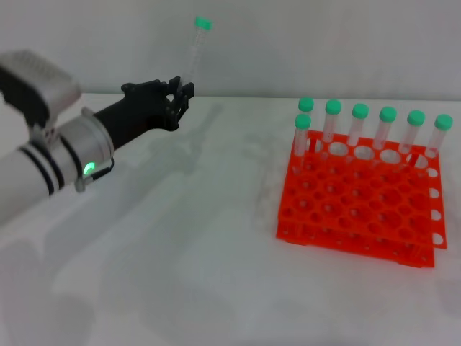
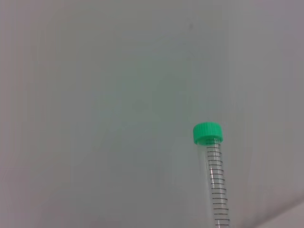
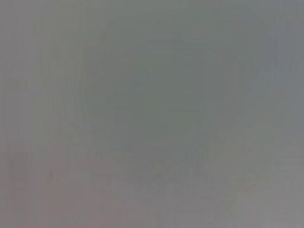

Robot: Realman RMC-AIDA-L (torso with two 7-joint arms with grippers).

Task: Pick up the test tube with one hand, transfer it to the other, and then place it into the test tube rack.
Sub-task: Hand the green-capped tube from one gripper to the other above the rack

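My left gripper, black on a silver-white wrist with a green light, is shut on the lower end of the test tube. It holds the tube upright, slightly tilted, above the table at the back left. The tube is clear with a mint-green cap. The left wrist view shows the tube with its graduation marks and green cap against a plain wall. The orange test tube rack stands on the table at the right. The right gripper is out of view; its wrist view shows only a plain grey surface.
Several identical green-capped tubes stand in the rack's back row and at its far left corner. The white table stretches between my left arm and the rack. A pale wall rises behind the table.
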